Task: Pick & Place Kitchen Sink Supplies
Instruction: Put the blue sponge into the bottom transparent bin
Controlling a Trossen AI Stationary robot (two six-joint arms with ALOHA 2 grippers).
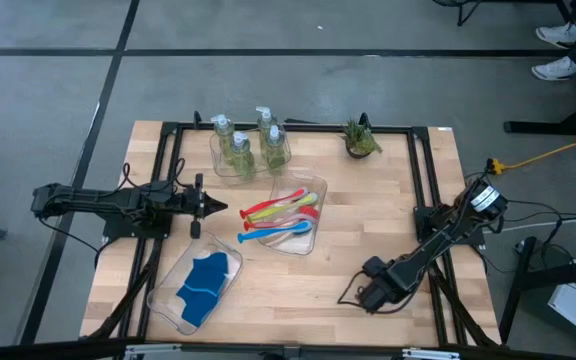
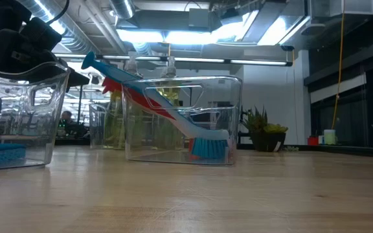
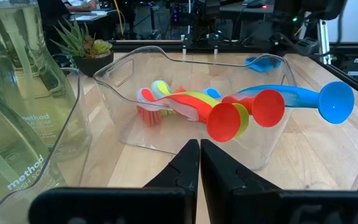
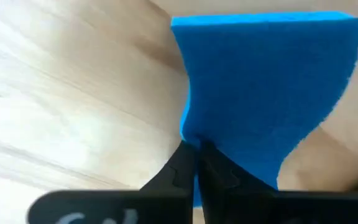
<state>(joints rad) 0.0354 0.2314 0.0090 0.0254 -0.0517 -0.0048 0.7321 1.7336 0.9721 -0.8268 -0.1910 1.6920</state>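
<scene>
Claw-held sponge; four bottles.

The left arm reaches level across the table's left side, its left gripper pressed closed and empty. The right arm folds low near the front-right, its right gripper pinching a blue sponge piece.

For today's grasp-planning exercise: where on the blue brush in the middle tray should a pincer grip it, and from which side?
Grip the blue brush on its slim handle, just behind the round end cap that overhangs the tray rim. Coming from the left pincer's side looks best: that end sticks out clear, while the bristle head sits low inside, among the other brushes.
</scene>
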